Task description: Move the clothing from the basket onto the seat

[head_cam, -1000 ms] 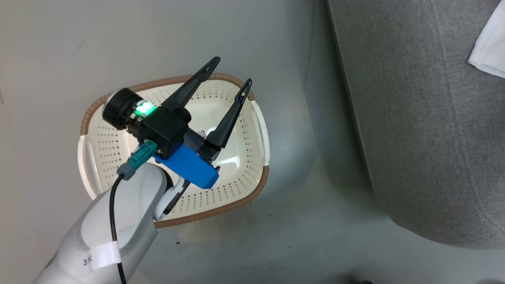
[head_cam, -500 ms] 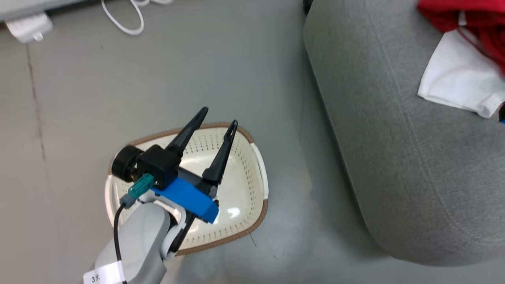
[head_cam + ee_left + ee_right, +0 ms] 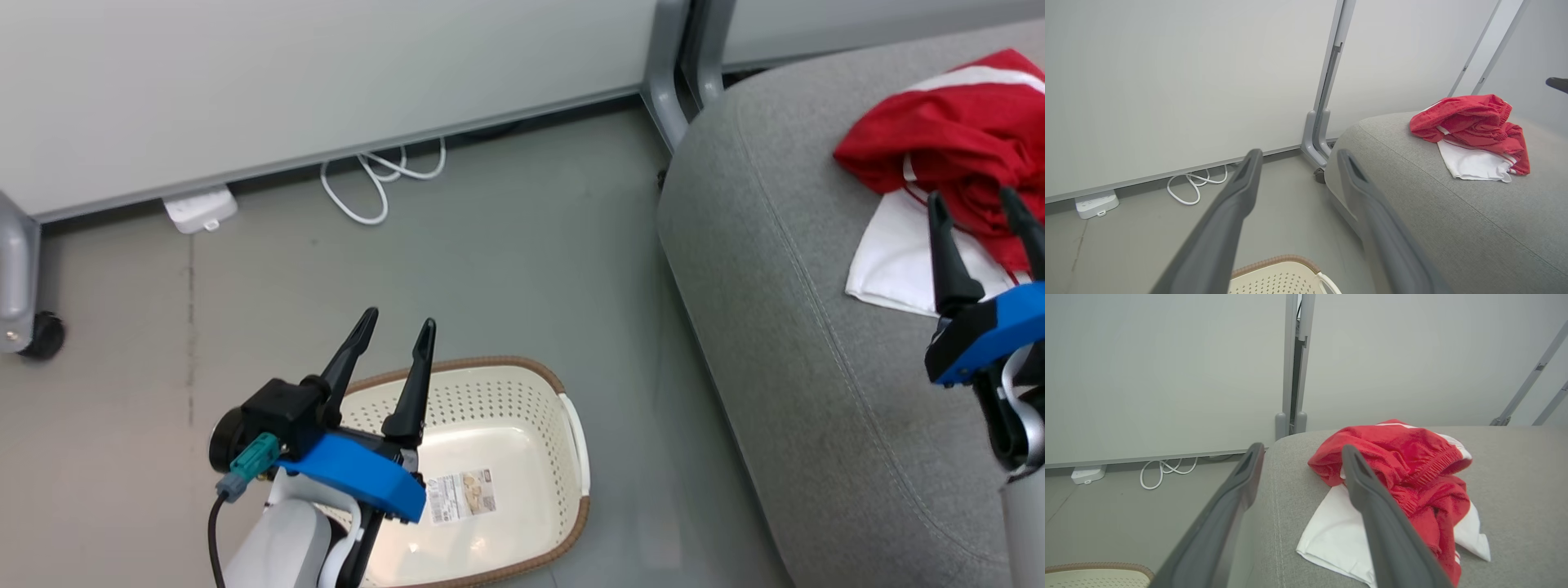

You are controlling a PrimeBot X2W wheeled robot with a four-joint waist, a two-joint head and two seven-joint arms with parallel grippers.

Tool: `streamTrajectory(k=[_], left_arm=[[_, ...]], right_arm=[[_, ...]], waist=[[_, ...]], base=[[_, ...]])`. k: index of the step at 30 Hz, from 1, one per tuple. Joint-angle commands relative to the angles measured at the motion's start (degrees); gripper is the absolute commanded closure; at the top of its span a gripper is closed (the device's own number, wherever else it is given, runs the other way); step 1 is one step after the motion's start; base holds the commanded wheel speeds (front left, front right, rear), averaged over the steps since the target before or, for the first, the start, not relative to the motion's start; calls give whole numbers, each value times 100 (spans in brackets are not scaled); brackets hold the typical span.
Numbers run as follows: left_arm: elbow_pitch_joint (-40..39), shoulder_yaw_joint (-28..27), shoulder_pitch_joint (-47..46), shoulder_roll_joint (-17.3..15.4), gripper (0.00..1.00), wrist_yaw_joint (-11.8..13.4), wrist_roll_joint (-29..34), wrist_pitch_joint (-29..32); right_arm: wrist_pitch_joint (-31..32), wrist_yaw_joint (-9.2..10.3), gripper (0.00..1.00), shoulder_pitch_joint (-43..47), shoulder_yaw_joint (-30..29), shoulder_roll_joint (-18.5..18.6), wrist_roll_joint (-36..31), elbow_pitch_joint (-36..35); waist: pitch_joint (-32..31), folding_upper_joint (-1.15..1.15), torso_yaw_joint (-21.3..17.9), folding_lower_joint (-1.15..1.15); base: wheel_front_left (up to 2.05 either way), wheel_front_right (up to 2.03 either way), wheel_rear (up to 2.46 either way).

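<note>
The clothing (image 3: 939, 139), a red crumpled heap with white stripes and a white panel, lies on the light-grey seat (image 3: 800, 327) at the right. My right gripper (image 3: 971, 197) hovers open just in front of the heap, nothing between its fingers. In the right wrist view the clothing (image 3: 1392, 457) sits just beyond the spread right gripper (image 3: 1302, 447). The cream basket (image 3: 522, 433) with a brown rim stands on the floor at lower left, a label on its bare bottom. My left gripper (image 3: 400, 320) is open above its left side. The left wrist view shows the left gripper (image 3: 1299, 152), the clothing (image 3: 1470, 126) and the seat (image 3: 1453, 212).
Pale wall panels run along the back, with a grey metal post (image 3: 669, 90) beside the seat's corner. A white cable (image 3: 375, 180) and a power strip (image 3: 200, 208) lie on the floor by the wall. A caster wheel (image 3: 41, 335) stands at far left.
The head view has tilted up, bringing the wall, the heap on the seat and my right gripper into it. My left gripper stays open above the basket.
</note>
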State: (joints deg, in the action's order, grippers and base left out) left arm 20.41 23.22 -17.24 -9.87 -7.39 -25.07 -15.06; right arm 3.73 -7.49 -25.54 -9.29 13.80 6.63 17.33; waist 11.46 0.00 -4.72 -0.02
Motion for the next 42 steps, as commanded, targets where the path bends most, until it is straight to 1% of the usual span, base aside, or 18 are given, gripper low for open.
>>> streamTrajectory(k=[1,3,9,13,17,22,26,32,42], left_arm=[[16,-40,111,27,0,-14,40,-17],[11,-182,236,51,0,-14,60,-17],[8,-553,524,158,0,-13,169,-17],[41,-799,683,210,0,-13,195,-16],[84,-998,801,228,0,-13,213,-16],[121,-1233,902,216,0,-14,237,-16],[184,-1366,966,221,0,-14,247,-17],[290,-1452,1019,196,0,-14,258,-17],[406,-1466,1109,199,0,-14,275,-16]], right_arm=[[27,-1,0,141,29,-16,35,-82],[69,-1,0,344,113,-55,78,-283],[176,-1,0,909,292,-248,-62,-815],[161,-1,0,1232,296,-521,-137,-1035],[9,-1,0,1561,243,-786,-245,-1155],[-370,-1,0,1893,91,-1033,-401,-1156],[-460,-1,0,2117,160,-1091,-372,-1047],[-537,-1,0,2339,331,-1091,-52,-923],[-579,-1,0,2342,466,-1094,68,-853]], waist=[[-209,0,181,2],[-315,0,258,2],[-570,0,483,2],[-721,0,601,2],[-843,0,707,2],[-953,0,812,2],[-1030,0,891,2],[-1129,0,988,2],[-1211,0,979,2]], base=[[0,0,0],[0,0,0],[0,0,0],[0,0,0],[0,0,0],[0,0,0],[0,0,0],[0,0,0],[0,0,0]])
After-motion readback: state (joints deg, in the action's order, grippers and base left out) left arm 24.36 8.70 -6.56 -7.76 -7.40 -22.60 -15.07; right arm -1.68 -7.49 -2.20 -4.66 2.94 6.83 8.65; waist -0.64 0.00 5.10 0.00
